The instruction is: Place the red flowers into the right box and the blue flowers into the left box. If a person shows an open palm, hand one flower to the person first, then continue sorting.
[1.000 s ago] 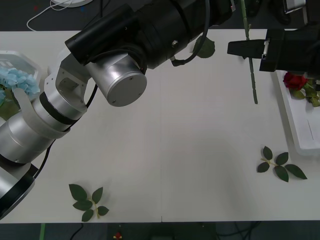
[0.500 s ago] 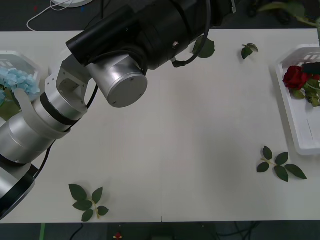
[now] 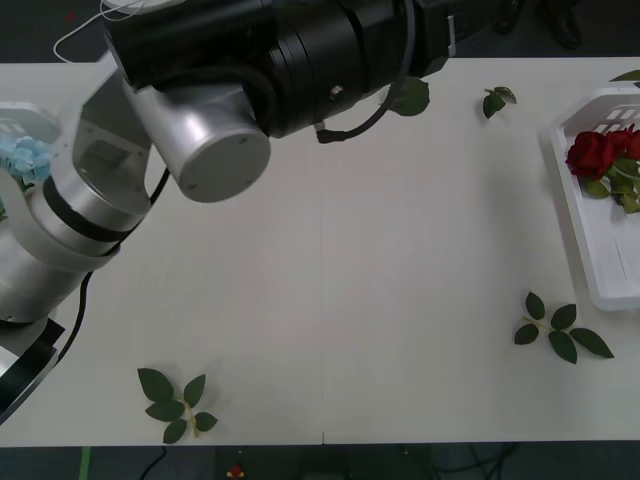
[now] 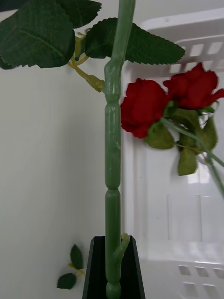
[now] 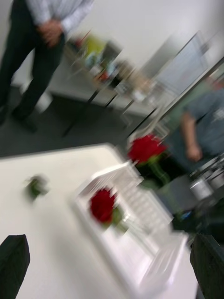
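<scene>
Your right gripper [image 4: 114,268] is clamped on the lower end of a rose's green stem [image 4: 112,154], its black fingers [image 4: 98,271] pressed on either side; the stem runs up past two broad leaves [image 4: 39,32], and its bloom is out of frame. Behind that stem, two red flowers [image 4: 144,106] sit in the right box [image 4: 186,224], their blooms just beside each other near the slotted far wall. From the front camera, the same box [image 3: 590,250] lies at three o'clock on the table [image 3: 380,280], with the red blooms [image 3: 592,153] in its far end. Your left arm [image 3: 200,120] reaches from nine o'clock across to twelve o'clock; its gripper [image 5: 112,266] stands spread wide, one dark finger [image 5: 14,264] at each lower corner of its wrist camera, holding nothing. The blue flowers [image 3: 25,158] rest in the left box [image 3: 20,112] at ten o'clock, partly hidden by that arm. Loose leaf sprigs lie at seven o'clock [image 3: 175,403], at four o'clock [image 3: 560,330] and near one o'clock [image 3: 496,99].
</scene>
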Action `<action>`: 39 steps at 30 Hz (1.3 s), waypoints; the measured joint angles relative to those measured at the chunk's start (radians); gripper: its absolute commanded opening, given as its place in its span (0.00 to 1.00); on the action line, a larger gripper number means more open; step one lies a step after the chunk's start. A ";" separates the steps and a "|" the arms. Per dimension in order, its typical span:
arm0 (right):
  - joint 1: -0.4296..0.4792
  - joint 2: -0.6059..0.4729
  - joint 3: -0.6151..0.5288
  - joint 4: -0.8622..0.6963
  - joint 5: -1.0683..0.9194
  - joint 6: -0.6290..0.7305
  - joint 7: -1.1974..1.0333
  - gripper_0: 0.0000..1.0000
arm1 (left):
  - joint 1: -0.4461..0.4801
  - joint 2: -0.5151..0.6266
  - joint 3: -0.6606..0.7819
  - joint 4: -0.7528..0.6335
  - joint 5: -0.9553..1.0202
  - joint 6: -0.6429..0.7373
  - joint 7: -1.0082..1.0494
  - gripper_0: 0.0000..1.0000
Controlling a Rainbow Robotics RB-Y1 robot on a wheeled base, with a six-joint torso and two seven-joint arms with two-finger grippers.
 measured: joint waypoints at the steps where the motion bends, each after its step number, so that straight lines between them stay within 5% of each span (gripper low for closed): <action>1: -0.002 0.000 0.008 0.010 0.018 0.000 -0.003 0.00 | 0.000 0.000 0.044 -0.032 0.003 0.094 0.000 1.00; 7: -0.091 0.000 0.143 0.118 0.138 0.000 -0.005 0.00 | 0.001 -0.001 0.345 -0.185 0.185 0.573 -0.024 1.00; 11: -0.186 0.001 0.266 0.190 0.240 0.000 -0.005 0.00 | 0.014 -0.001 0.551 -0.197 0.355 0.809 -0.266 1.00; 16: -0.307 0.013 0.384 0.288 0.330 -0.006 -0.006 0.00 | 0.096 0.008 0.724 -0.197 0.491 0.951 -0.708 1.00; 24: -0.481 0.044 0.583 0.474 0.385 -0.122 -0.006 0.00 | 0.196 0.090 0.820 -0.100 0.674 1.135 -0.724 1.00; 29: -0.513 0.048 0.648 0.535 0.385 -0.170 -0.006 0.00 | 0.244 0.174 0.836 0.009 0.765 1.116 -0.892 1.00; 33: -0.512 0.048 0.655 0.554 0.384 -0.175 -0.006 0.00 | 0.326 0.282 0.775 0.018 0.805 0.935 -1.106 1.00; 39: -0.512 0.048 0.673 0.565 0.384 -0.202 -0.006 0.00 | 0.404 0.415 0.636 0.019 0.840 0.724 -1.123 1.00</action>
